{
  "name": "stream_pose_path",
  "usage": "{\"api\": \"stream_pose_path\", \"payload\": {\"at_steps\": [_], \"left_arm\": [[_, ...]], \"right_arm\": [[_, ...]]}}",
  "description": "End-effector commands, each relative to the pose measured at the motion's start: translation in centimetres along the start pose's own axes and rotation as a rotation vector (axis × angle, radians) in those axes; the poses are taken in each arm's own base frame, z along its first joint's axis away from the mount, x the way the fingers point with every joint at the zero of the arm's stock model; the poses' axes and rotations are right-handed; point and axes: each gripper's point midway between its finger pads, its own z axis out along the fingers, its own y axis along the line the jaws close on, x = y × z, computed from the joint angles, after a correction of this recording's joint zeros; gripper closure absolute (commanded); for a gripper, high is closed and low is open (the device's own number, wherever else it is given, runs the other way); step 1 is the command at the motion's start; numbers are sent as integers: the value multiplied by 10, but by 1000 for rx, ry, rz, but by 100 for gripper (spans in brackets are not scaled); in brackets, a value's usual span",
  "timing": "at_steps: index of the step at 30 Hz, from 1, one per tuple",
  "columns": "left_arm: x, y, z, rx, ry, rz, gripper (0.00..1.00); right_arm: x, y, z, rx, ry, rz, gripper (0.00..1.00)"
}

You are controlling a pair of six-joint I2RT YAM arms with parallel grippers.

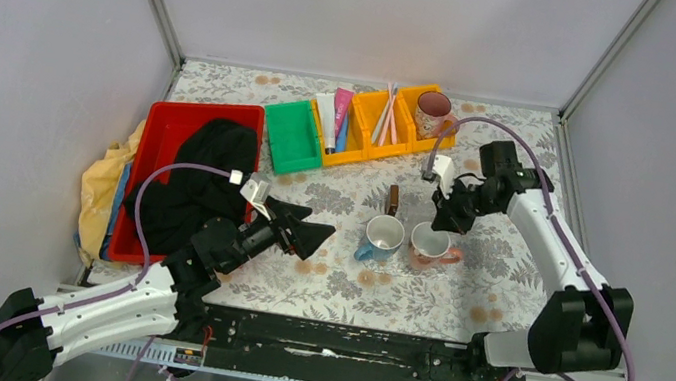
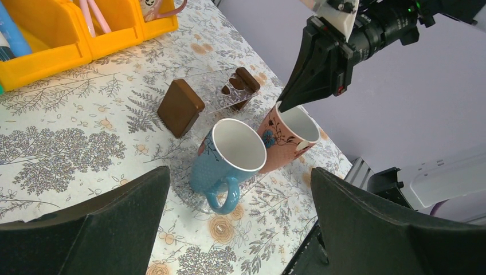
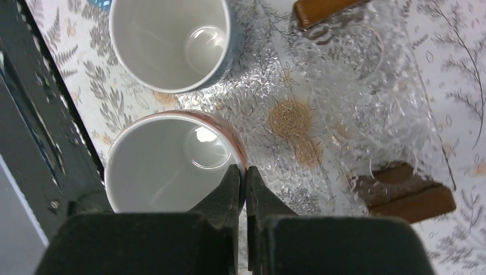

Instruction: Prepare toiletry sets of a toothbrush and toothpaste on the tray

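Observation:
Several toothbrushes [image 1: 387, 112] stand in a yellow bin [image 1: 366, 144] at the back, with toothpaste tubes [image 1: 332, 119] in the compartment beside them. The clear textured tray [image 3: 344, 103] with brown end blocks [image 3: 410, 197] lies mid-table. A pink mug [image 3: 160, 166] and a blue mug [image 3: 166, 40] stand side by side at its near edge. My right gripper [image 3: 243, 170] is shut on the pink mug's rim, one finger inside and one outside. My left gripper [image 2: 240, 172] is open, high and just left of the blue mug [image 2: 226, 160], holding nothing.
A third mug [image 1: 432, 112] sits in the yellow bin's right end. A green bin [image 1: 293, 138] and a red bin [image 1: 162, 124] holding black cloth [image 1: 200, 170] stand at the left, with yellow cloth [image 1: 102, 186] beside the red one. Grey walls enclose the table.

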Motion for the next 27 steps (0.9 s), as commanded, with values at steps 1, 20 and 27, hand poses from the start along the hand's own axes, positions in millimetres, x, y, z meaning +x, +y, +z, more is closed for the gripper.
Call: {"api": "stream_pose_path", "payload": {"at_steps": [1, 20, 27], "left_arm": [[-10, -4, 0, 9, -28, 0, 0], [-11, -3, 0, -1, -31, -2, 0], [-12, 2, -2, -19, -41, -4, 0]], "right_arm": [[-20, 1, -17, 109, -92, 231, 100], [3, -21, -9, 381, -200, 555, 100], [11, -33, -7, 470, -232, 602, 100]]}}
